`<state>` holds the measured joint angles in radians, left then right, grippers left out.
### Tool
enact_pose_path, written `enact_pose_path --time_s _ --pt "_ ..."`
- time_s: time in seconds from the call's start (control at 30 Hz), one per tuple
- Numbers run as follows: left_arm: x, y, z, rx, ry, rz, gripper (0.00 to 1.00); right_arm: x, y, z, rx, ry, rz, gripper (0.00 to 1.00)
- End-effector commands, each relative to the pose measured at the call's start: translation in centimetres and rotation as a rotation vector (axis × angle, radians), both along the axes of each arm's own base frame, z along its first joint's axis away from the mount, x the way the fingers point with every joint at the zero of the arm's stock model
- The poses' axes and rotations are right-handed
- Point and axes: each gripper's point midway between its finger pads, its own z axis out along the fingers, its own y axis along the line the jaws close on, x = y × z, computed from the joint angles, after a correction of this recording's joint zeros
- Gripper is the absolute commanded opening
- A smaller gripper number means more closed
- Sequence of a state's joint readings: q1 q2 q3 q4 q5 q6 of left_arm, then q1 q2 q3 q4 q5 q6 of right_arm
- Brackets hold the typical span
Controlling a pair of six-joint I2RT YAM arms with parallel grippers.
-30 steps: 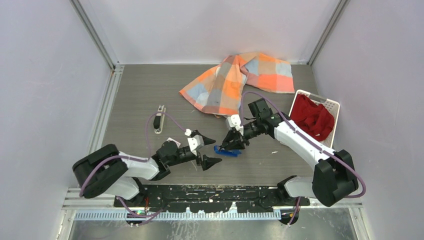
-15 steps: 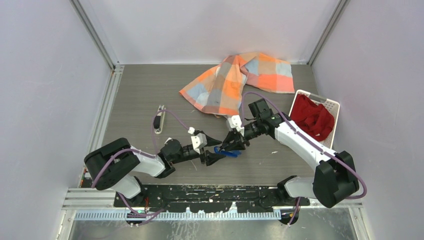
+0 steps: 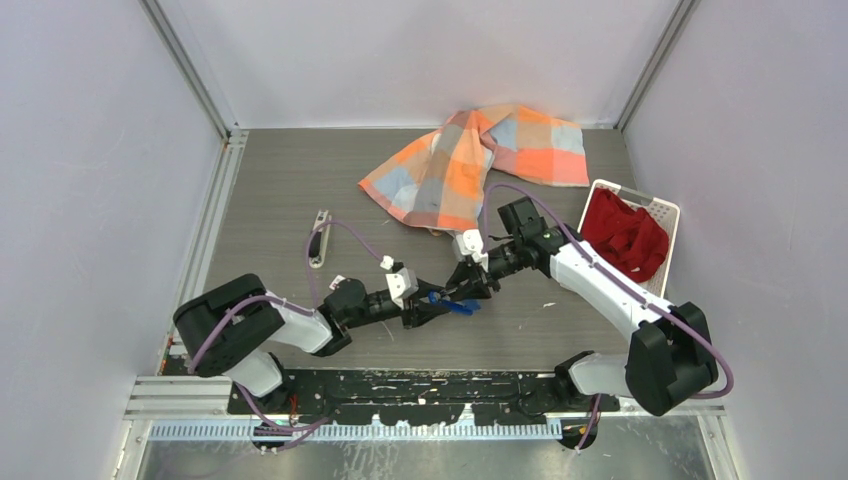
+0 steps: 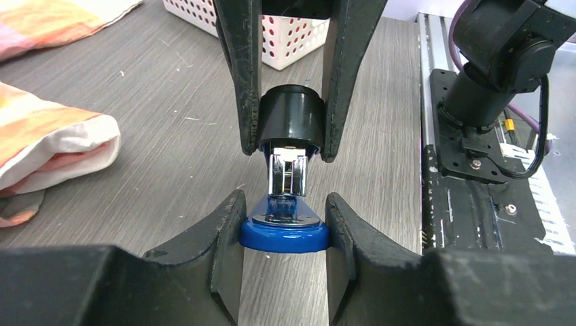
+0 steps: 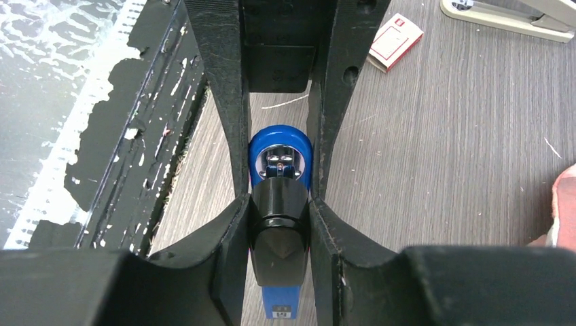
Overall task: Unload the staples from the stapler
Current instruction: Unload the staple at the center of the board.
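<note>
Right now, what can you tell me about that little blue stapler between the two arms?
The stapler is small and slim, with a glossy blue plastic base rounded at the end, a shiny silver metal part above it and a black top piece. It is held up near the middle of the table, off the surface. The left end effector presses the rounded blue end from both sides, and the right end effector clamps the black piece.

No words or numbers can be read anywhere. The small white-and-red packet [image 5: 394,42] on the table [image 5: 441,136] has a red mark, but it is too small to read. A tiny label [image 5: 285,312] on the blue stapler [image 5: 278,297] is blurry too.
</note>
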<state>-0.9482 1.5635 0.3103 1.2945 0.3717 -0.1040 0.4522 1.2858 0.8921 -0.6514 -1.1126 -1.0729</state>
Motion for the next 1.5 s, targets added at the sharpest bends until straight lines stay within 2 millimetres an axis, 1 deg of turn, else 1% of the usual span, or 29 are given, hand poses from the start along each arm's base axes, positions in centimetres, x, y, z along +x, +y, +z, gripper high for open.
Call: enact_pose_path --time_s 0.0,0.07,0.13,0.23,0.3,0.4,0.53,0.73,1.03,1.23,1.47 --pt "0.8 1.2 1.1 0.009 -0.077 0.071 0.0 2.1 -0.8 1.7 0.027 -0.113 -0.036 0.01" --pt "1.3 2.3 -0.5 0.08 -0.081 0.119 0.0 3.3 -2.3 1.4 0.002 -0.137 -0.083 0.01" --pt "1.5 3.3 -2.1 0.142 -0.075 0.155 0.0 4.9 -4.3 0.9 -0.053 -0.17 -0.153 0.01" --pt "1.8 4.2 -3.4 0.174 -0.09 0.187 0.0 6.3 -6.6 0.0 -0.133 -0.22 -0.227 0.01" --pt "2.0 4.3 -3.9 0.186 -0.094 0.198 0.0 7.0 -7.8 -1.0 -0.195 -0.241 -0.266 0.01" --pt "2.0 4.0 -5.1 0.234 -0.073 0.182 0.0 7.9 -9.4 -2.2 -0.282 -0.259 -0.315 0.01" --pt "2.3 4.4 -6.4 0.273 -0.053 0.201 0.0 9.1 -11.7 -3.8 -0.395 -0.274 -0.383 0.01" --pt "2.5 4.6 -8.4 0.352 -0.005 0.211 0.0 10.1 -14.5 -5.8 -0.524 -0.257 -0.457 0.01" --pt "2.3 4.8 -10.4 0.382 0.07 0.223 0.0 10.5 -16.2 -7.5 -0.598 -0.205 -0.496 0.01" --pt "2.4 5.0 -11.4 0.387 0.129 0.228 0.0 10.3 -16.4 -8.9 -0.627 -0.16 -0.487 0.01" --pt "3.1 5.3 -12.5 0.388 0.226 0.243 0.0 10.1 -16.4 -10.4 -0.647 -0.1 -0.474 0.01"
